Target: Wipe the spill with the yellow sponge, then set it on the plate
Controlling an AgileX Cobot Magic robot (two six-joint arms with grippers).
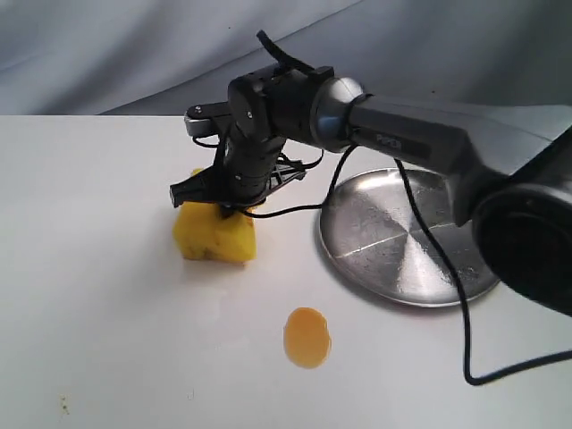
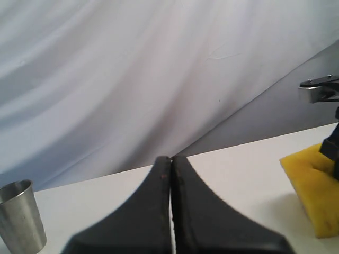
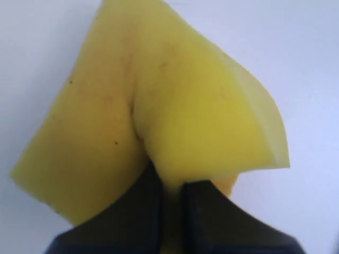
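Note:
The yellow sponge (image 1: 214,234) is left of the plate, and my right gripper (image 1: 234,207) holds it by its top from above. In the right wrist view the right gripper (image 3: 172,177) is shut on the yellow sponge (image 3: 159,121), whose foam bulges and creases between the black fingers. The spill (image 1: 307,337), a small orange oval, lies nearer the front, apart from the sponge. The plate (image 1: 407,234), round and steel, sits at the right. My left gripper (image 2: 170,161) is shut on nothing, away from the yellow sponge (image 2: 312,185).
A steel cup (image 2: 21,219) stands on the table in the left wrist view. A black cable (image 1: 460,304) from the right arm crosses the plate and trails over the table. Grey cloth hangs behind the table.

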